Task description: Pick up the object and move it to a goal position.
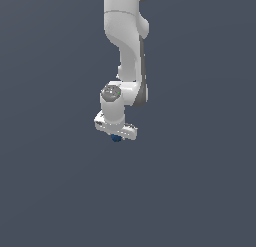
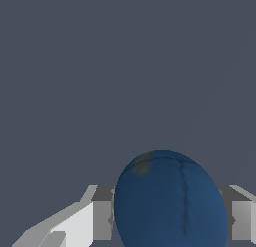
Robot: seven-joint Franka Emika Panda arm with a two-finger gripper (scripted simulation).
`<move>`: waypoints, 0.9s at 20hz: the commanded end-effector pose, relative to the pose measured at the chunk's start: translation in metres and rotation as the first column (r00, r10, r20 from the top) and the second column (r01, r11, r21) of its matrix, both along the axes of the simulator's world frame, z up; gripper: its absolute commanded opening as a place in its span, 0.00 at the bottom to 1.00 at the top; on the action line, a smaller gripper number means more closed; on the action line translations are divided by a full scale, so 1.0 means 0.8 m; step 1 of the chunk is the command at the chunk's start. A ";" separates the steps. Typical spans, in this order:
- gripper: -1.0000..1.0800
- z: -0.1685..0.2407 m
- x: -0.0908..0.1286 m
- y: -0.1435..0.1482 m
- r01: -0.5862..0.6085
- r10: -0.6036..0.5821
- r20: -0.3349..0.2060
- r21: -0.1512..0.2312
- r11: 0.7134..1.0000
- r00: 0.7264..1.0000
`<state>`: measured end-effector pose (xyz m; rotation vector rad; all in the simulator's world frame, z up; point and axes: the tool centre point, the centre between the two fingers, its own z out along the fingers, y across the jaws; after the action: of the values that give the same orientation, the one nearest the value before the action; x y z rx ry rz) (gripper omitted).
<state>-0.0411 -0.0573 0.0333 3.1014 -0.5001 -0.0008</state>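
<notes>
The small dark blue ball (image 2: pixel 170 201) sits right between the fingers (image 2: pixel 82 223) of the tool (image 1: pixel 116 136), which looks clenched on it from both sides; from the exterior view it peeks out just under the white hand. It looks light, hard and smooth, so I'd judge it slippery, prone to squirt out unless pinched across its widest middle. A faint seam and a yellowish smudge mark its skin, but I see no writing or brand anywhere. The bench (image 1: pixel 50 191) is plain grey.
</notes>
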 end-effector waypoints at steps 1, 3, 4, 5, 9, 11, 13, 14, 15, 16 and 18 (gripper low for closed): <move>0.00 0.003 0.000 0.016 -0.002 0.002 0.001 0.000 1.000 1.000; 0.00 0.006 -0.002 0.032 -0.002 0.002 0.001 0.000 1.000 1.000; 0.00 0.008 -0.002 0.042 -0.002 0.002 0.001 0.000 1.000 1.000; 0.00 0.009 -0.003 0.053 -0.002 0.002 0.001 0.000 1.000 1.000; 0.00 0.018 -0.006 0.104 -0.002 0.002 0.001 0.000 1.000 1.000; 0.00 0.024 -0.008 0.134 -0.002 0.002 0.001 0.000 1.000 1.000; 0.00 0.028 -0.009 0.162 -0.002 0.002 0.001 0.000 1.000 1.000; 0.00 0.030 -0.009 0.175 -0.002 0.002 0.001 0.000 1.000 1.000; 0.00 0.032 -0.010 0.187 -0.002 0.002 0.001 0.000 1.000 1.000; 0.00 0.034 -0.010 0.198 -0.002 0.002 0.001 0.000 1.000 1.000; 0.00 0.038 -0.010 0.217 -0.002 0.002 0.001 0.000 1.000 1.000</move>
<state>-0.0492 0.1045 0.0608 3.1024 -0.4944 -0.0008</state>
